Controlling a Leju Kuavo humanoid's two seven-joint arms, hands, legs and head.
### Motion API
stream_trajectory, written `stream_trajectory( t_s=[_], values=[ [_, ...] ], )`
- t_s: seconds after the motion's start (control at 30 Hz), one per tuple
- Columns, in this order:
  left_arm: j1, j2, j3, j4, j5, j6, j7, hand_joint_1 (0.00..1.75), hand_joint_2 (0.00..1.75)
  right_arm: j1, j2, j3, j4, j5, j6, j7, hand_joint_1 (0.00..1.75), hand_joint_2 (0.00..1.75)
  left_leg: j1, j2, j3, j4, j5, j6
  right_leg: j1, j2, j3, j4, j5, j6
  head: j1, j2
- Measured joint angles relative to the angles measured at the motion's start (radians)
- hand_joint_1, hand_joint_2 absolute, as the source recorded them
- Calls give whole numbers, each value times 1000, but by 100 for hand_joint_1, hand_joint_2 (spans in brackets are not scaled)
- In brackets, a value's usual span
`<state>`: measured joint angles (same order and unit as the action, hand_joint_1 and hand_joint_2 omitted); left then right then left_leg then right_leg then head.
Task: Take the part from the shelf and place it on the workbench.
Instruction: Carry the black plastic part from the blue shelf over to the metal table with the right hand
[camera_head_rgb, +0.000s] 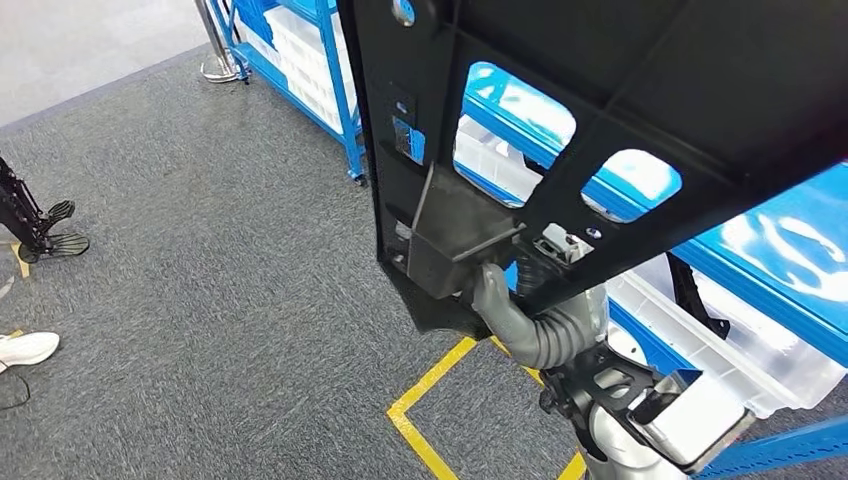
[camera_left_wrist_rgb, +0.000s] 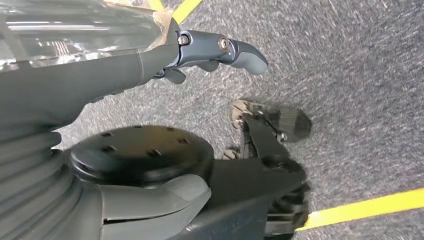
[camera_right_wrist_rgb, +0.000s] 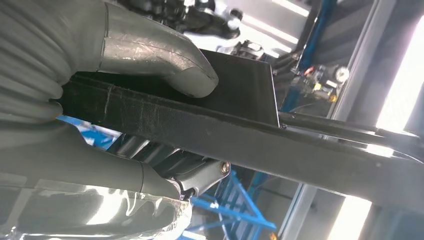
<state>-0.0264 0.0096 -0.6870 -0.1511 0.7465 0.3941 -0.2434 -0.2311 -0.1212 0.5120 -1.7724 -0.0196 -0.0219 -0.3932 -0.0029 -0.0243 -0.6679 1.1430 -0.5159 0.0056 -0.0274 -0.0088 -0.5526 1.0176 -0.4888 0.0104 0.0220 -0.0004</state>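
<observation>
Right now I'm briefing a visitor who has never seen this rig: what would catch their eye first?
The big black part, with cut-out windows, held up close across the head view by the right hand, its thumb pressed on the part's flat edge. Behind it stand blue shelves with clear bins, and yellow tape marks the grey carpet below.

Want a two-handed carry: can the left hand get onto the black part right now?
Probably not as it hangs: the left hand is down over the carpet, holding nothing; the black part sits high, gripped by the right hand.
</observation>
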Motion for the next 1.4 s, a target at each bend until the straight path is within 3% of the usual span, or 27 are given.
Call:
stream_trajectory(
  t_s=[0.07,0.1,0.13,0.2,0.27,0.3,0.37,0.4,0.47,0.53,0.6,0.63,0.67,0.73,0.8,0.87,0.9,0.97,1.03,1.07,1.1,1.13,1.2,1.27,1.33,1.4],
  values=[
    [-4,-2,0,0,3,5,3,0,175,-2,0,5,7,-2,1,-1,175,175,5,18,-68,131,-52,-7,4,-20,0,0,-2,-4,-1,0],
    [-5,-3,0,0,5,8,5,0,175,-3,0,9,11,-3,1,-1,175,175,7,20,-87,164,-56,-8,5,-31,0,0,-3,-5,-1,0],
    [-5,-4,0,0,7,10,6,0,175,-5,0,12,15,-5,1,-1,175,175,8,22,-84,154,-40,-7,5,-40,0,0,-4,-5,-1,0],
    [-6,-5,0,0,10,14,8,0,175,-14,0,19,19,-8,3,-1,175,175,7,43,-20,29,26,0,6,-55,3,0,-6,-5,-1,0],
    [-9,-6,1,0,11,18,8,0,175,-24,0,25,22,-13,7,-1,175,175,-2,76,44,-92,65,10,13,-68,6,1,-10,0,0,0],
    [-11,-6,2,0,12,21,8,0,175,-28,0,29,23,-15,9,0,175,175,-7,85,56,-117,68,14,17,-74,6,1,-12,4,0,0],
    [-11,-7,4,0,13,26,8,0,175,-34,0,35,25,-19,11,1,175,175,-13,69,55,-124,67,23,18,-91,10,-3,-15,14,2,0],
    [-10,-7,5,0,14,28,7,0,175,-37,0,37,25,-20,11,2,175,175,-12,60,58,-129,71,29,18,-88,10,0,-19,18,2,0],
    [-10,-8,6,-1,14,30,4,0,175,-41,-1,40,26,-22,11,4,175,175,-8,40,65,-141,79,42,16,-50,-12,51,-47,20,4,0],
    [-11,-10,7,-1,12,29,0,0,175,-41,-5,42,28,-22,11,4,175,175,-5,18,66,-144,83,49,14,-6,-74,177,-100,13,6,0],
    [-11,-13,7,-1,9,27,-2,0,175,-39,-10,44,31,-22,11,5,175,175,-5,-7,66,-143,83,50,14,4,-131,280,-130,17,6,0],
    [-9,-14,7,-1,7,25,-3,0,175,-39,-12,46,32,-22,11,6,175,175,-5,-19,67,-142,83,50,14,6,-135,280,-121,25,6,0],
    [-9,-15,7,-1,6,23,-4,0,175,-38,-13,47,32,-22,11,6,175,175,-4,-31,68,-141,82,49,12,8,-120,240,-96,36,6,0],
    [-8,-15,7,-1,5,22,-7,0,175,-38,-14,51,32,-22,11,10,175,175,-3,-55,69,-136,79,44,8,27,-56,97,-33,53,6,0],
    [-7,-14,8,-1,4,23,-10,0,175,-37,-16,54,31,-21,11,15,175,175,-4,-73,65,-129,75,34,6,40,-16,12,-1,45,6,0],
    [-3,-15,8,-1,5,24,-12,0,175,-37,-16,56,30,-21,11,17,175,175,-4,-82,60,-130,76,25,9,33,-11,4,3,26,6,0],
    [0,-14,8,-1,5,24,-12,0,175,-38,-15,56,29,-21,11,17,175,175,-3,-79,59,-129,76,21,7,28,-11,3,4,19,6,0],
    [3,-15,8,-1,5,26,-13,0,175,-39,-12,57,28,-21,11,18,175,175,-4,-46,44,-96,53,11,2,16,-8,1,6,8,2,0],
    [2,-16,8,-1,5,27,-13,0,175,-39,-11,57,27,-20,11,18,175,175,-1,0,-8,15,-7,1,1,-1,-5,0,4,-2,-1,0],
    [2,-17,8,-1,5,27,-13,0,175,-38,-11,58,27,-19,11,19,175,175,3,11,-43,82,-36,-2,3,-11,-5,0,2,-6,-2,0],
    [1,-18,8,-1,5,28,-13,0,175,-37,-11,58,27,-19,11,21,175,175,5,16,-71,133,-51,-4,5,-21,-5,0,1,-7,-2,0],
    [1,-19,8,-1,5,29,-13,0,175,-36,-10,59,27,-18,12,22,175,175,7,19,-81,151,-49,-5,6,-30,-4,0,0,-8,-2,0],
    [2,-21,8,-1,7,30,-13,0,175,-36,-9,60,25,-18,13,26,175,175,8,30,-43,74,3,-1,7,-48,-1,0,-3,-8,-2,0],
    [0,-23,8,-1,8,31,-12,0,175,-35,-8,61,19,-17,16,30,175,175,2,70,26,-56,53,7,12,-62,3,1,-7,-4,-2,0],
    [-2,-24,8,-1,9,34,-12,0,175,-35,-8,62,12,-16,20,34,175,175,-7,93,55,-115,64,16,20,-76,6,0,-11,4,0,0],
    [-2,-27,8,-1,9,39,-12,0,175,-33,-8,63,6,-16,23,36,175,175,-12,71,55,-122,67,26,22,-93,8,-2,-15,14,1,0]
  ],
)
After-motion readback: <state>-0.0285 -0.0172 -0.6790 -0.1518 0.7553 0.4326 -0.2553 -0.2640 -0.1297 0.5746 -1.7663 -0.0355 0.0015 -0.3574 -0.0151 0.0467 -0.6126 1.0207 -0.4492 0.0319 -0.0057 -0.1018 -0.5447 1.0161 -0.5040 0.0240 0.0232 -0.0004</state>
